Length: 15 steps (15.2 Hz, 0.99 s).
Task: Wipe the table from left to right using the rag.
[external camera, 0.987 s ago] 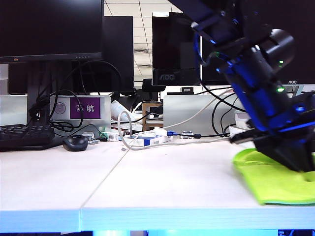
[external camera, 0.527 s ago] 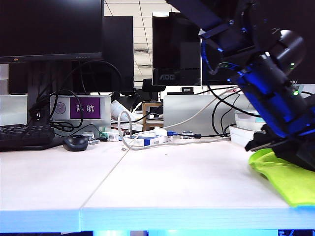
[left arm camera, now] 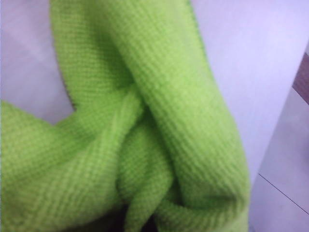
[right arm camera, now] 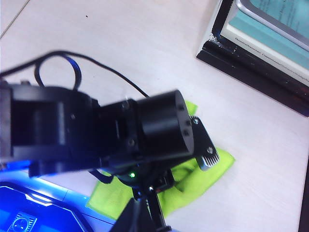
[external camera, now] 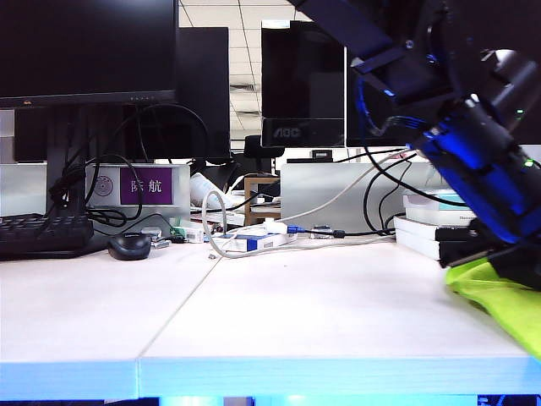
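Observation:
The lime-green rag (external camera: 499, 298) lies on the white table (external camera: 296, 296) at the far right of the exterior view, partly cut off by the frame edge. My left arm reaches across from above, and my left gripper (external camera: 517, 264) presses down into the rag, shut on a bunched fold. The left wrist view is filled with the rag (left arm camera: 159, 121) twisted into thick folds, with only a dark gap at my left gripper (left arm camera: 140, 225). My right gripper (right arm camera: 145, 217) hovers above, shut and empty, looking down on the left arm (right arm camera: 120, 130) and the rag (right arm camera: 200, 180).
A stack of flat boxes (external camera: 423, 227) stands just behind the rag, also seen as boxes (right arm camera: 270, 48). A black mouse (external camera: 129, 245), a keyboard (external camera: 42, 233), loose cables (external camera: 254, 237) and monitors line the back. The table's front edge (external camera: 254, 376) is close.
My left gripper has dragged the rag to the right across the table. More of the rag now lies beyond the frame's right edge. The right arm has kept still.

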### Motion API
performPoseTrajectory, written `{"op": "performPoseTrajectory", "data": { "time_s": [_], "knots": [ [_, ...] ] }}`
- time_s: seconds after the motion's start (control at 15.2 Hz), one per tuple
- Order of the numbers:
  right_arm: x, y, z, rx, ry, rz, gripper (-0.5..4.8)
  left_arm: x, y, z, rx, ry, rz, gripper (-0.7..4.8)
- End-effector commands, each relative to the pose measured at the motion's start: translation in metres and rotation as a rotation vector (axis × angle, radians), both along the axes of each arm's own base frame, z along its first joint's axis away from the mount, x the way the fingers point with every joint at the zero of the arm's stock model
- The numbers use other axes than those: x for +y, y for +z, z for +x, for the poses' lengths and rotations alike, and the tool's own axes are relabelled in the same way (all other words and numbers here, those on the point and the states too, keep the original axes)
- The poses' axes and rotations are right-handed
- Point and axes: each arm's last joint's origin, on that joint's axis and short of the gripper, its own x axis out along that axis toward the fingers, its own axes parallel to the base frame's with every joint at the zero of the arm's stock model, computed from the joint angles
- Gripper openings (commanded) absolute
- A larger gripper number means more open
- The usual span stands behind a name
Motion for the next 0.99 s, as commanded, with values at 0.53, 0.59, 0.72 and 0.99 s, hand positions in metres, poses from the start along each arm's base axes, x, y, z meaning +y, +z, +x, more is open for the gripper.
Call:
{"op": "performPoseTrajectory", "data": {
  "time_s": [0.53, 0.59, 0.72, 0.99],
  "knots": [
    [0.000, 0.002, -0.001, -0.013, -0.004, 0.018, -0.05, -0.015, -0.007, -0.006, 0.025, 0.028, -0.104, -0.06],
    [0.000, 0.002, -0.001, -0.013, -0.004, 0.018, -0.05, -0.018, -0.005, -0.006, 0.023, 0.033, -0.126, -0.06],
    [0.000, 0.002, -0.001, -0.013, -0.004, 0.018, -0.05, -0.022, -0.008, -0.009, 0.028, 0.029, -0.154, -0.06],
    [0.000, 0.002, -0.001, -0.013, -0.004, 0.018, -0.05, -0.029, -0.016, -0.016, 0.052, 0.017, -0.170, -0.06]
  ]
}}
